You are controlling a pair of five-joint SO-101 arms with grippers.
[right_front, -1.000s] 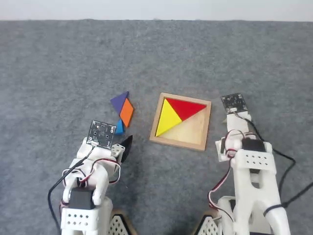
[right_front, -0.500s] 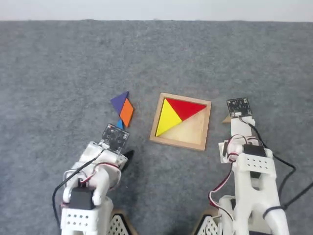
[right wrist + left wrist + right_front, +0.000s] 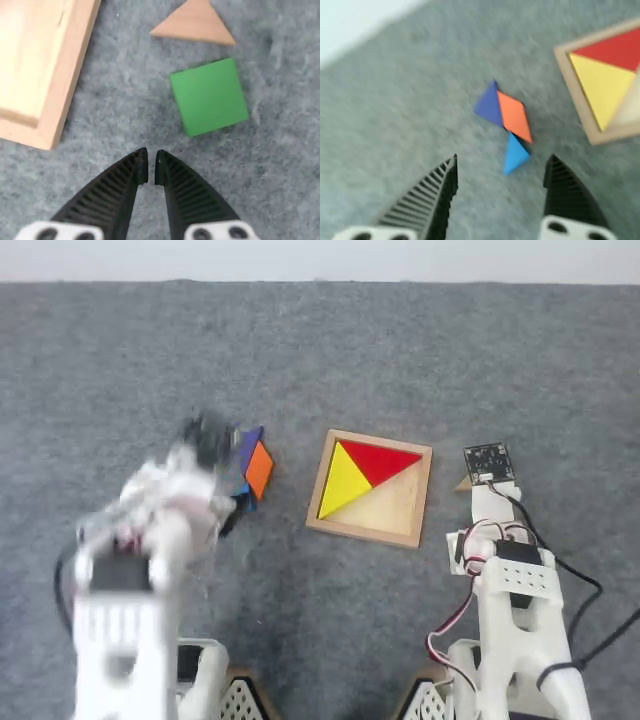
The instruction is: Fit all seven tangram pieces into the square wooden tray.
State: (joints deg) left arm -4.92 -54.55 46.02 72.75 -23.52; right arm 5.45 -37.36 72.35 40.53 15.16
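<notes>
The jaws stand wide apart with nothing between them, over the grey desk. Just ahead of the gap, nearer one jaw's tip, lies a light blue triangle, touching an orange slanted piece that lies against a dark blue triangle farther ahead. Off to that same jaw's outer side sits a wooden tray holding a yellow triangle and a red triangle.

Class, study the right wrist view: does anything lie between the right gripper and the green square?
Nothing visible does. Only bare grey carpet separates the right gripper from the green square; the plain wooden triangle lies beyond the square.
</notes>
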